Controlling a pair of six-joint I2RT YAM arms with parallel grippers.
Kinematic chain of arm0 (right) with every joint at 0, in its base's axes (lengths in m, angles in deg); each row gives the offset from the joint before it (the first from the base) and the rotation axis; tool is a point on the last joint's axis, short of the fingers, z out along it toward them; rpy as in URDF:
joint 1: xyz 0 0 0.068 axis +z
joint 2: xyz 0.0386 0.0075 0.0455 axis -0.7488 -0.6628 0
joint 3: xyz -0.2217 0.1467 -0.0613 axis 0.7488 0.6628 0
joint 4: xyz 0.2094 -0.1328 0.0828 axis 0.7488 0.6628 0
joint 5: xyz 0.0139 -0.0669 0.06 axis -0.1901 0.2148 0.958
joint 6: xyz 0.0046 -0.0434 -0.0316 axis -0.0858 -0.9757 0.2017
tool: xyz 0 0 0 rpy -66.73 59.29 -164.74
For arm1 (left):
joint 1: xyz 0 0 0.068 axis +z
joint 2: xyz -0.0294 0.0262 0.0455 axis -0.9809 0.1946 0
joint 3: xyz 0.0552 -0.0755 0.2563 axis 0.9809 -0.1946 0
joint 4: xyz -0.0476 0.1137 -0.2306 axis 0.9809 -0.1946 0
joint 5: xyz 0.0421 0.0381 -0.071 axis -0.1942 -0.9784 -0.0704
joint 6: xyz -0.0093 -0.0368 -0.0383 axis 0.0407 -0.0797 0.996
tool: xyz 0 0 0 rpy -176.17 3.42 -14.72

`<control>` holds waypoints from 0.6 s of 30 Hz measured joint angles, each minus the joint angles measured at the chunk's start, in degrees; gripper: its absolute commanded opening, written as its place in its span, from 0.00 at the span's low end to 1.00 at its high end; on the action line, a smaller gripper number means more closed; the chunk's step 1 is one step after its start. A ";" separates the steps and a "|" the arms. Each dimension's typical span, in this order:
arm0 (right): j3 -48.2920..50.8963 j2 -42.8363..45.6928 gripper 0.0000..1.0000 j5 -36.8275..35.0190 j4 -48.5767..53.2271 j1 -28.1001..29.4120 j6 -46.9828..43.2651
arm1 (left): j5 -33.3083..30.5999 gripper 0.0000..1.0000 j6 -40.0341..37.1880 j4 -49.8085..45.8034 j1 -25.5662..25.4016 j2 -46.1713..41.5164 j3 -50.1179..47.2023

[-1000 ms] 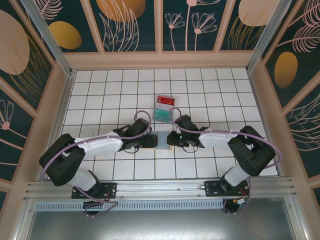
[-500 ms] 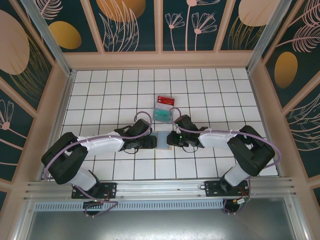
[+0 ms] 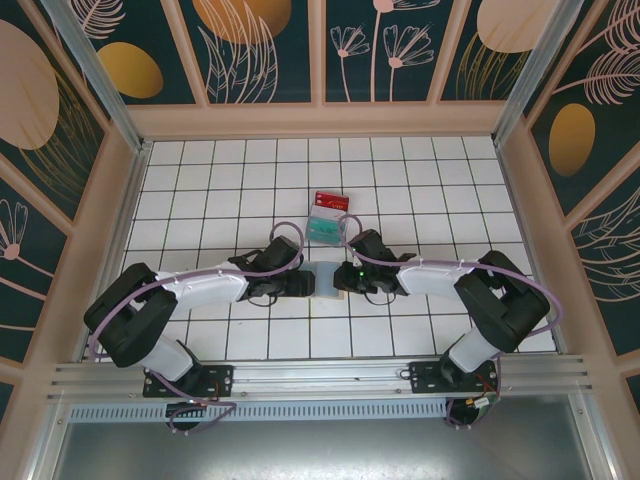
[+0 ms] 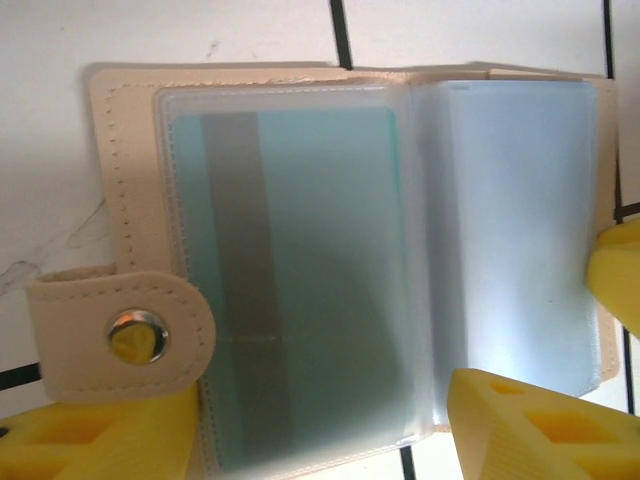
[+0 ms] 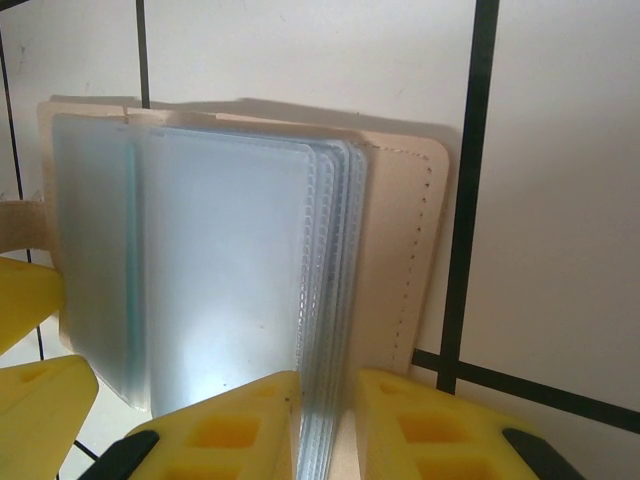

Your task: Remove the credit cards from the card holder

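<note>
Three cards, a red card (image 3: 330,200), a white card and a loose teal card (image 3: 325,230), are lying on the tiled worktop (image 3: 200,200) just beyond the holder (image 4: 120,200), which is resting open between both hands. The left hand (image 4: 322,420) is hovering released, fingers spread wide over the holder's near edge, while the right hand (image 5: 325,400) is pinching a sheaf of clear sleeves (image 5: 230,270) at their lower edge. Another teal card (image 4: 300,280), dark stripe showing, is sitting in the topmost sleeve under the left hand. Freeing it cleanly is likely calling for the right hand to hold the pages aside while the left closes on the card alone, not the plastic, drawing it straight out.
</note>
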 measured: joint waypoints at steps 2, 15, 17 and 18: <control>0.00 0.00 0.22 0.02 0.00 0.00 0.00 | 1.57 0.67 -0.04 0.98 -0.04 0.00 0.00; -0.11 -0.02 0.22 0.04 0.00 0.17 0.00 | 6.14 0.70 -0.04 3.98 -0.07 0.00 0.00; -0.11 -0.02 0.22 0.04 0.00 0.17 0.02 | 6.84 0.68 -0.07 4.22 -0.07 0.00 0.00; -0.11 -0.02 0.22 0.04 0.00 0.17 0.00 | 7.19 0.67 -0.07 4.33 -0.07 0.00 0.04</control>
